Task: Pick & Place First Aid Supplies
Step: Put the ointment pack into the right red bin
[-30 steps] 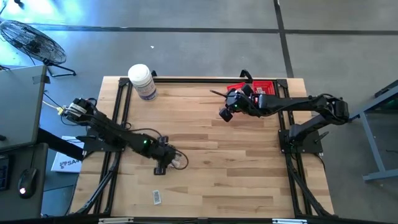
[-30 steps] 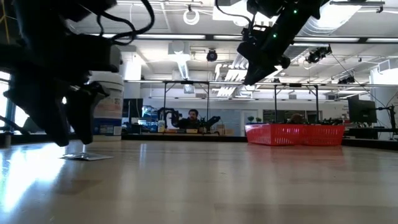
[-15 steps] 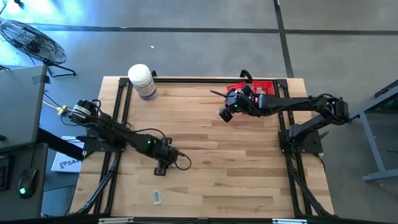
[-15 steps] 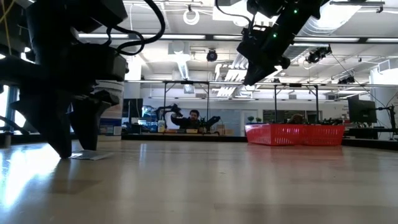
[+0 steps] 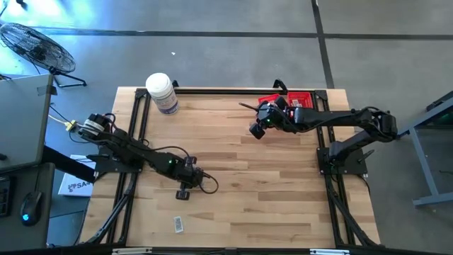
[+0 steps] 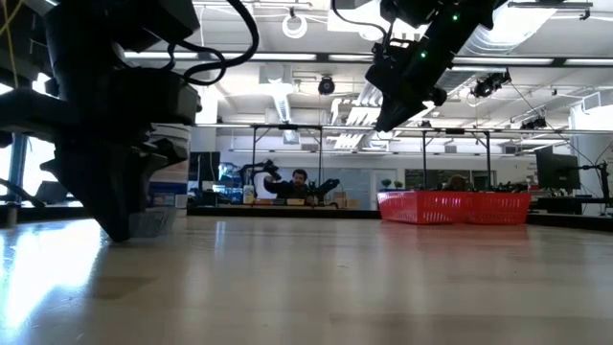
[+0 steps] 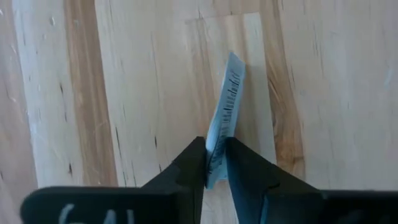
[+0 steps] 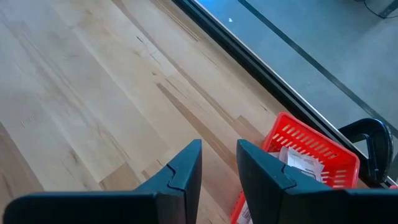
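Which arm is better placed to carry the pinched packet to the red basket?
Left. Its end effector is shut on the packet; the right end effector hangs empty near the red basket.

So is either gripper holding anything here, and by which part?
The left gripper pinches a small white packet by its near edge, the rest sticking out past the fingertips. The right gripper holds nothing, hanging near the red basket.

A pale wooden table (image 5: pixel 241 177) is carrying everything. A white bottle (image 5: pixel 161 93) is standing at its far left corner, red mesh baskets (image 5: pixel 301 99) are sitting far right, and one small packet (image 5: pixel 178 224) is lying near the front edge.
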{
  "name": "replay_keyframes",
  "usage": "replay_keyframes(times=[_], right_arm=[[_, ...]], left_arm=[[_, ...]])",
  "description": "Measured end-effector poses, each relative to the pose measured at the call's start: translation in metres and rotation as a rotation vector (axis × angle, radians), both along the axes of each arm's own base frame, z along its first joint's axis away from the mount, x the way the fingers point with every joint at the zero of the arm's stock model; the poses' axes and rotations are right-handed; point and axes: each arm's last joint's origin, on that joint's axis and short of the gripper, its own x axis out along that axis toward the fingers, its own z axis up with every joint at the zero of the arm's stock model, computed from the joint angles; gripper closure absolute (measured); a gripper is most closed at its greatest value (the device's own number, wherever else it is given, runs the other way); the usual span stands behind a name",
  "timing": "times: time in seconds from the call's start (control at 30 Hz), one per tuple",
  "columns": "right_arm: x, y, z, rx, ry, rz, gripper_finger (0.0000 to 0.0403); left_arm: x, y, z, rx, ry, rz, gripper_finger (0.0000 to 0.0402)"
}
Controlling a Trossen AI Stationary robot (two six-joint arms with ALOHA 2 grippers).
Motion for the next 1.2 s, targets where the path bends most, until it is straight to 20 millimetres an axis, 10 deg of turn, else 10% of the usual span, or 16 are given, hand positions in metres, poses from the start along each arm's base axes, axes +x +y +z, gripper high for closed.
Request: replay_keyframes(times=[0.6,1.2], right_arm=[[0.012,0.007,-0.008,0.059,-0.003,0.148,0.0309],[0.106,0.084,-0.101,0.147,-0.234,0.856,0.0308]], left_arm=[[-0.007,0.005,0.024,0.048,-0.099,0.030,0.0351],[-0.005,0.008,0.026,0.127,-0.137,0.069,0.0399]])
